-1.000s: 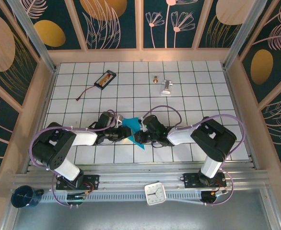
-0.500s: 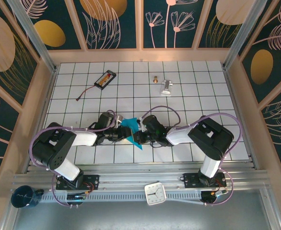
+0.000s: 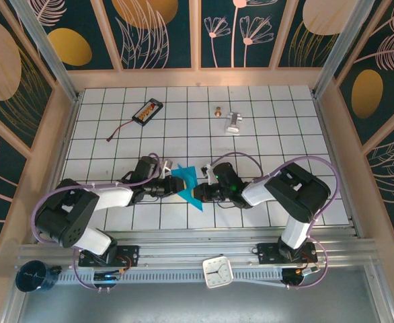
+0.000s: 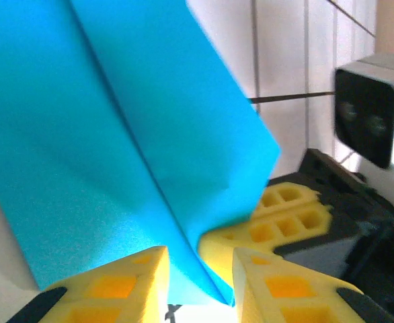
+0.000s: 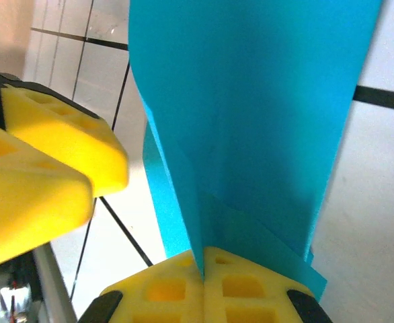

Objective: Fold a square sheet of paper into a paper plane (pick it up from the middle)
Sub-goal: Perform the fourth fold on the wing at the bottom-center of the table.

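**Right gripper pinches the folded teal paper**

A white grid-tiled table (image 3: 284,134) sits inside walls (image 3: 163,30) patterned with gold and pink leaves. At its 6 o'clock, the paper plane (image 3: 187,186) hangs between two grippers. The left gripper (image 4: 198,279) is part open at its folded edge, which is clamped by the right gripper (image 5: 204,286), whose wrist view shows pads pressed together on the crease. At 12 o'clock lie one battery pack (image 3: 148,111), one silver metal piece (image 3: 233,122) and one small brass part (image 3: 218,111).

Right gripper (image 5: 204,269) jaws, slightly parted a second ago, now pressed fully together on folded paper plane (image 3: 187,185). Right arm's forearm dropped lower toward surface (image 3: 284,134), elbow pulled nearer. Left arm's base link swung left and down. Paper nudged slightly right between both grippers.
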Controlling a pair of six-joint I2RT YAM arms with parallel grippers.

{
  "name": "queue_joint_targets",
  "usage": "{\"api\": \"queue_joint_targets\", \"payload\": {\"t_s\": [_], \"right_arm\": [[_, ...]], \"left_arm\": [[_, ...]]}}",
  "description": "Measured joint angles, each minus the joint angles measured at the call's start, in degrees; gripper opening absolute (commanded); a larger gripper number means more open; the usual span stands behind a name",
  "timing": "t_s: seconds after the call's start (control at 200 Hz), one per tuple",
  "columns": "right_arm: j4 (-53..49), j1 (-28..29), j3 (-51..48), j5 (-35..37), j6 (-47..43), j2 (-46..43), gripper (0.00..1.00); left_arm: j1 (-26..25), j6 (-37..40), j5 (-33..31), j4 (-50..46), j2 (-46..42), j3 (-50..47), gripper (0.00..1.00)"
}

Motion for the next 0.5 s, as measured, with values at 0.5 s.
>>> {"api": "queue_joint_targets", "payload": {"t_s": [0.5], "right_arm": [[15.67,-3.52,-4.28,-10.40,9.01,5.42,0.00]], "left_arm": [[-0.11,1.29,5.88,0.98,6.47,7.39,0.21]]}}
